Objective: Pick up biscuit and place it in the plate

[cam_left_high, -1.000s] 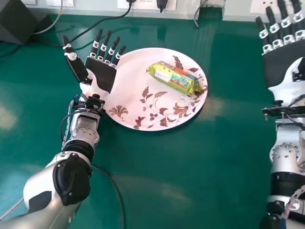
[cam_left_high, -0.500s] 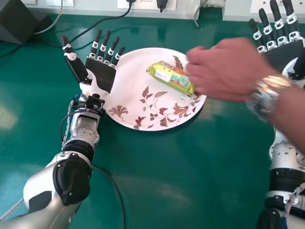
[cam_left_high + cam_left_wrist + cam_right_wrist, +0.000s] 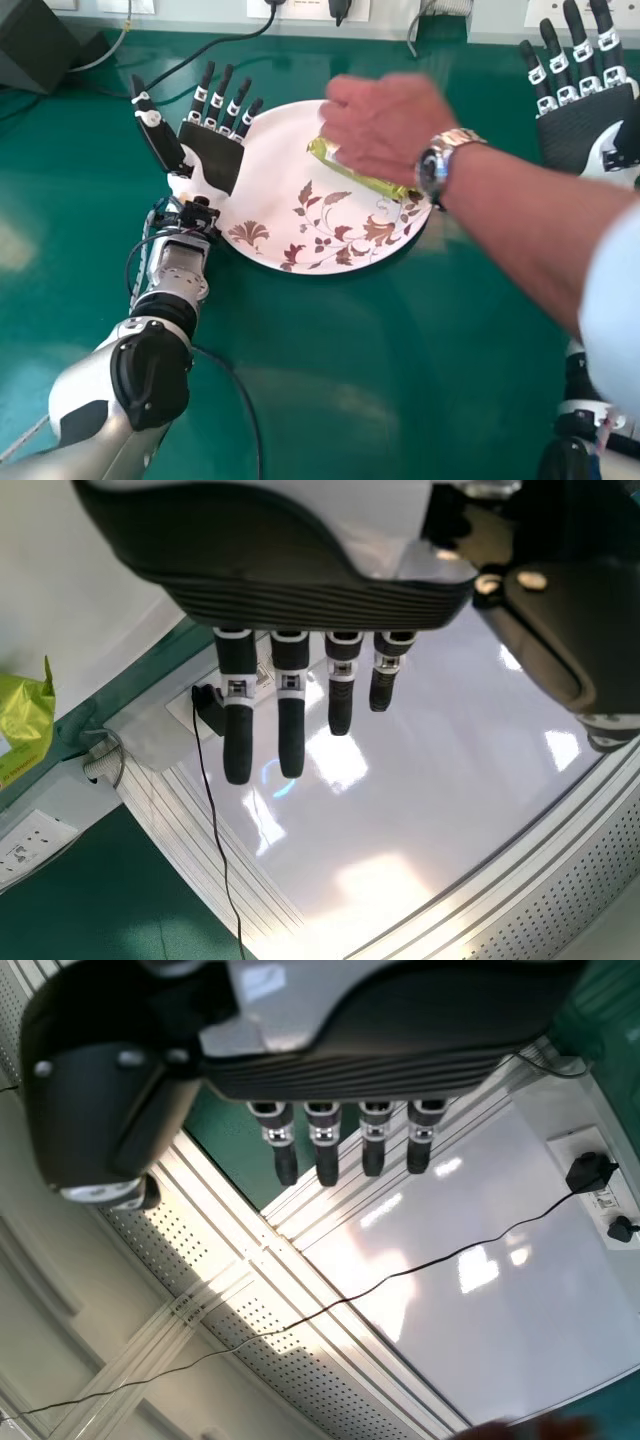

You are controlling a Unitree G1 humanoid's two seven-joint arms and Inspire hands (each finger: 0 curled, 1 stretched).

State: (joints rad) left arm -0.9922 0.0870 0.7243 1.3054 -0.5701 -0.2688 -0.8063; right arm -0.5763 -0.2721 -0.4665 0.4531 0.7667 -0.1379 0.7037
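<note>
Person's hand (image 3: 378,128) over biscuit packet (image 3: 388,188), packet on floral plate (image 3: 268,205)

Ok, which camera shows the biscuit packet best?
The head view: it shows the biscuit packet on the plate, though a person's hand covers part. The left wrist view shows one end of its yellow-green wrapper, cut off.

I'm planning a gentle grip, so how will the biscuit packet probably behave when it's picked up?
The biscuit packet looks light, being a slim wrapped pack. Its shiny green wrapper may slip a little, and the loose crimped end could flex if pinched. Its long shape lying on the plate suggests it would slide sooner than tip.
</note>
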